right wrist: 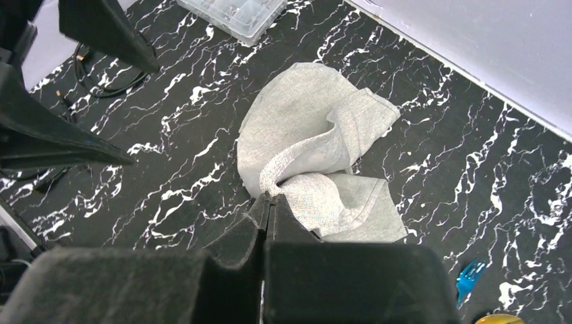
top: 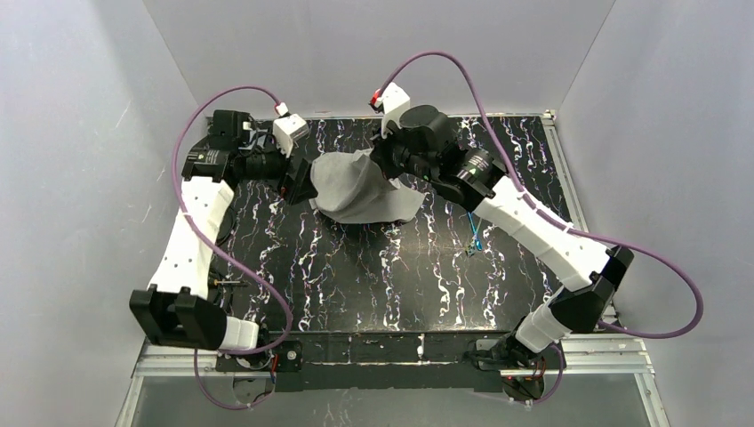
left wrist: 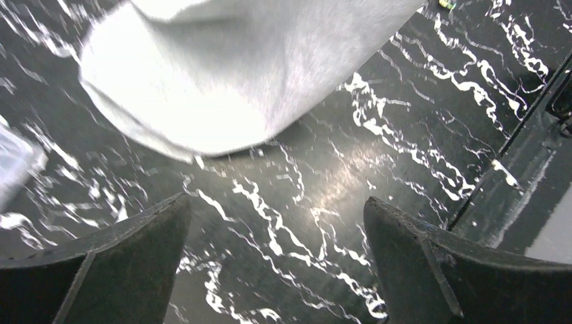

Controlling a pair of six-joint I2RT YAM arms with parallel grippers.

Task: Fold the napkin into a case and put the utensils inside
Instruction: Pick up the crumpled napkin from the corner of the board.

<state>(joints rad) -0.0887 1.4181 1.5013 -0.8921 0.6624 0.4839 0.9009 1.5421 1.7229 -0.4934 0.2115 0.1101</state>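
A robotics lab test cell: a black, white-veined table [top: 373, 285] boxed in by plain pale panels [top: 80, 133] on the left, far and right sides, an aluminium rail [top: 391, 363] along the near edge, and purple cables [top: 701, 307] looping off the two white arms [top: 200, 227] bolted there.

No legible text, label or number anywhere

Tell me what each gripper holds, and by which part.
Right gripper is shut on the napkin, pinching a bunched bit of its hemmed edge. Left gripper is open, holding nothing.
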